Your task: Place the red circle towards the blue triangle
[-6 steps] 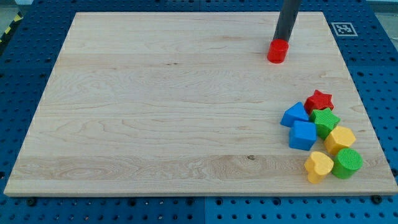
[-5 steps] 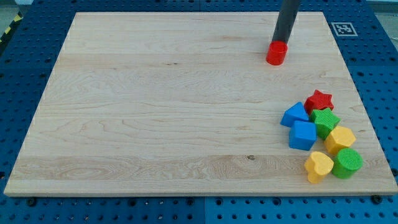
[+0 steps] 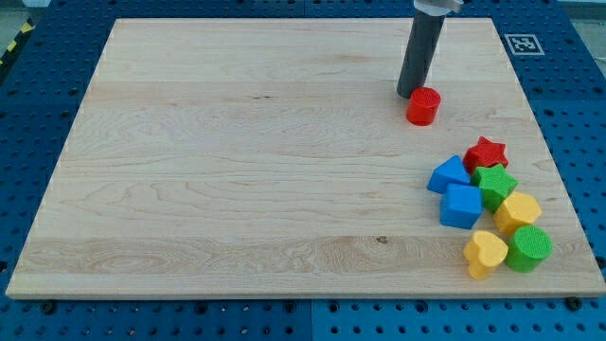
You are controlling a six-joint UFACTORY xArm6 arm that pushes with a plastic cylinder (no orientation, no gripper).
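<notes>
The red circle [image 3: 423,105] is a short red cylinder at the upper right of the wooden board [image 3: 237,170]. My tip [image 3: 410,95] is just up and left of it, touching or nearly touching its edge. The blue triangle [image 3: 449,175] lies lower right, at the left edge of a cluster of blocks, well below the red circle.
The cluster at the right holds a red star [image 3: 487,152], a green star [image 3: 495,185], a blue cube [image 3: 461,206], a yellow hexagon [image 3: 518,212], a yellow heart [image 3: 485,253] and a green cylinder [image 3: 528,248]. A marker tag [image 3: 524,44] sits beyond the board's top right corner.
The red circle has slid down the view, towards the cluster. My tip has moved down and left, from above the circle to its upper left side.
</notes>
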